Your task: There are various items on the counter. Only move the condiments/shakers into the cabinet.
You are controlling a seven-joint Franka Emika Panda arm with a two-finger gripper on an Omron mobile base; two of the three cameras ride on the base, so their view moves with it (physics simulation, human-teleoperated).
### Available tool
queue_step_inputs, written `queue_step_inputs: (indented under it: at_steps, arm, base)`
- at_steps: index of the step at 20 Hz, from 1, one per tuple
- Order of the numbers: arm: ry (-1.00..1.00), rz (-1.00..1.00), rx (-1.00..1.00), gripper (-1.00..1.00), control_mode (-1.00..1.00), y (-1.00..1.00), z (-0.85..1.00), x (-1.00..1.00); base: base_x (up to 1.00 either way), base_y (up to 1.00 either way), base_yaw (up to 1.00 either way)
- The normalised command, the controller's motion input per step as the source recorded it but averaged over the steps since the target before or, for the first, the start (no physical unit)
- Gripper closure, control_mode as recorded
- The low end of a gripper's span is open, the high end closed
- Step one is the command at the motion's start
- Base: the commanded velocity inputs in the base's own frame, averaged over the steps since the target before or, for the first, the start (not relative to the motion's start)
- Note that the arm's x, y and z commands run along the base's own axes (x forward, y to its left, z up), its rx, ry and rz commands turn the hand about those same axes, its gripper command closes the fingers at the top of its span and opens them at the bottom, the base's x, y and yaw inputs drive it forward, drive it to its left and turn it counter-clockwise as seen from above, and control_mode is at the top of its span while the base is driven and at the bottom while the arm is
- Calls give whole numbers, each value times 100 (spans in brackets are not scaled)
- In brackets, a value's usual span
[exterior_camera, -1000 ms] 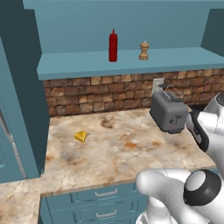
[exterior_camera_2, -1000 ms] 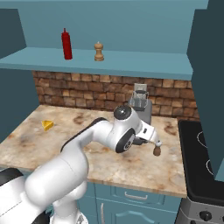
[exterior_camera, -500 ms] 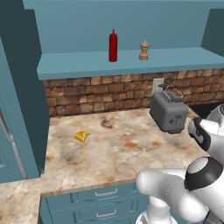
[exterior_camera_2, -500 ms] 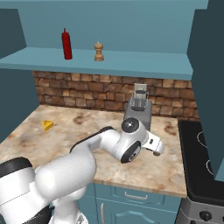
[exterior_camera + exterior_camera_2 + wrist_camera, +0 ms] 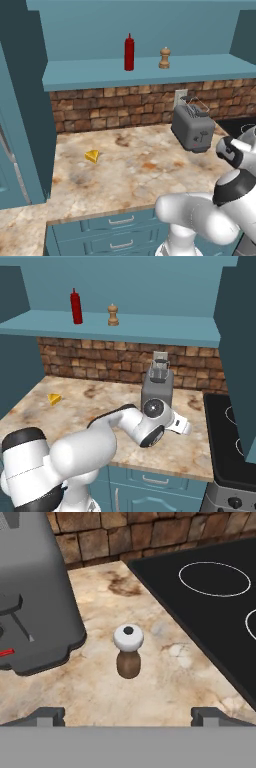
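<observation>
Gripper [image 5: 128, 716] spread wide, nothing between the tips, both dark fingertips [image 5: 50, 714] poking up at the bottom of the hand view. Dark-brown white-topped shaker [image 5: 128, 650] upright on the counter [image 5: 100, 687], straight ahead of the tips and centred between them, apart from both. Grey toaster [image 5: 35, 597] just beside that shaker on one side, black cooktop [image 5: 210, 597] near it on the other, brick backsplash [image 5: 125, 532] beyond.

From the right base view, arm bent low over the counter [image 5: 100, 401] in front of the toaster [image 5: 158, 387], hand near the cooktop [image 5: 230, 446]; shaker hidden there behind the arm.

Slim red squeeze bottle [image 5: 129, 52] and tan wooden knobbed shaker [image 5: 164, 58] upright on the open shelf of the teal-blue wall cabinet [image 5: 100, 72], near each other, not touching. Yellow cheese wedge [image 5: 92, 156] alone on the counter, well apart from the toaster [image 5: 192, 126].
</observation>
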Motion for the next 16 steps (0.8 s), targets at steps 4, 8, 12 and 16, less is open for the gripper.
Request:
queue_step_inputs:
  at_steps: [4, 8, 12, 16]
  arm:
    - [0, 0, 0, -100, -100, -5, 0, 6]
    - [0, 0, 0, -100, -100, 0, 0, 6]
    - [0, 0, 0, -100, -100, 0, 0, 13]
    - [0, 0, 0, -100, -100, 0, -4, 29]
  base:
    - [0, 0, 0]
    - [0, 0, 0]
    - [0, 0, 0]
    - [0, 0, 0]
